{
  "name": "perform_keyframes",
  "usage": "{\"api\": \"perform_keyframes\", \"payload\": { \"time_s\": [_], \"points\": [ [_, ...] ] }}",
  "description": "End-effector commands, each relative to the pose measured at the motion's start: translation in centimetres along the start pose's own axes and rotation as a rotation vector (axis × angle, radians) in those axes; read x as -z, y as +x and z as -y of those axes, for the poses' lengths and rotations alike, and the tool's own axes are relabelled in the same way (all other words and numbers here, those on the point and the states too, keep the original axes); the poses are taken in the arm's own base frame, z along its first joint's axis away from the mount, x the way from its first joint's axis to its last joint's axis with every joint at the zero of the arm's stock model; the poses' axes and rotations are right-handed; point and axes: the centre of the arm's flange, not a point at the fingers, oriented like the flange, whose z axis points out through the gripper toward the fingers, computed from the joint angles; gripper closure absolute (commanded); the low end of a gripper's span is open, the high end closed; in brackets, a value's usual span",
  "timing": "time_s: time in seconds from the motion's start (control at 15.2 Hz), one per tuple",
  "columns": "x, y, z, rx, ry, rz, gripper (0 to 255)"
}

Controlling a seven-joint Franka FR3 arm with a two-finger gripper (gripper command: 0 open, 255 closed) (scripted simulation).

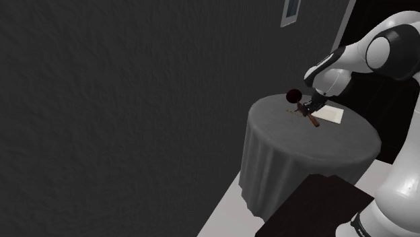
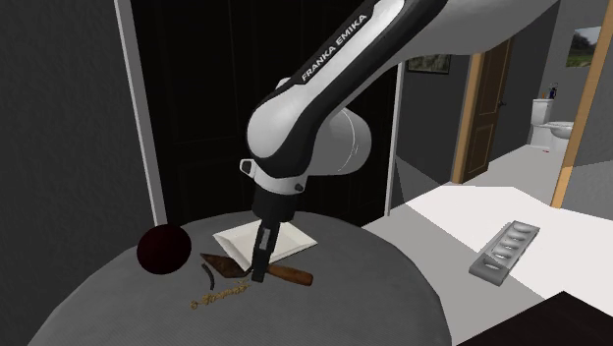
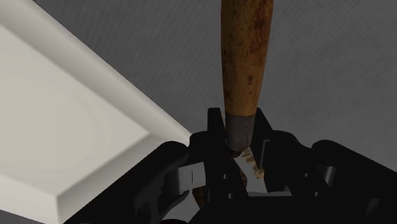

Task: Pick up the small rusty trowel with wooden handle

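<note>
Wrist view: claw point(image 3: 240, 122) clasps trowel point(image 3: 247, 51) at ferrule; white square plate point(image 3: 63, 127) just beside, dark ball point(image 2: 162, 249) near.

White arm point(image 2: 339, 133), dark joints point(image 2: 278, 189), FRANKA EMIKA lettering point(image 2: 334, 47), black claw point(image 2: 259, 273)

shoulder view far, high behind arm point(image 1: 387, 50); second exterior close across table point(image 2: 373, 307); wrist nearest; all share trowel point(image 2: 293, 276)

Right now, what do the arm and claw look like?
Arm: glossy white rounded shells, dark joints, white FRANKA EMIKA lettering along one link. Claw: all black, two slim straight fingers under a blocky black hand. No cables visible.
</note>
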Motion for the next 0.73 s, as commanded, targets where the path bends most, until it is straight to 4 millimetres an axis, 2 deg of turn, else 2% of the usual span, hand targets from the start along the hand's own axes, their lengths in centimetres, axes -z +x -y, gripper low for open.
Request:
{"api": "perform_keyframes", "payload": {
  "time_s": [0.0, 0.66],
  "points": [
    [1.0, 0.2, 0.1, 0.000, 0.000, 0.000, 255],
    [6.2, 1.4, 0.5, 0.000, 0.000, 0.000, 255]
  ]
}}
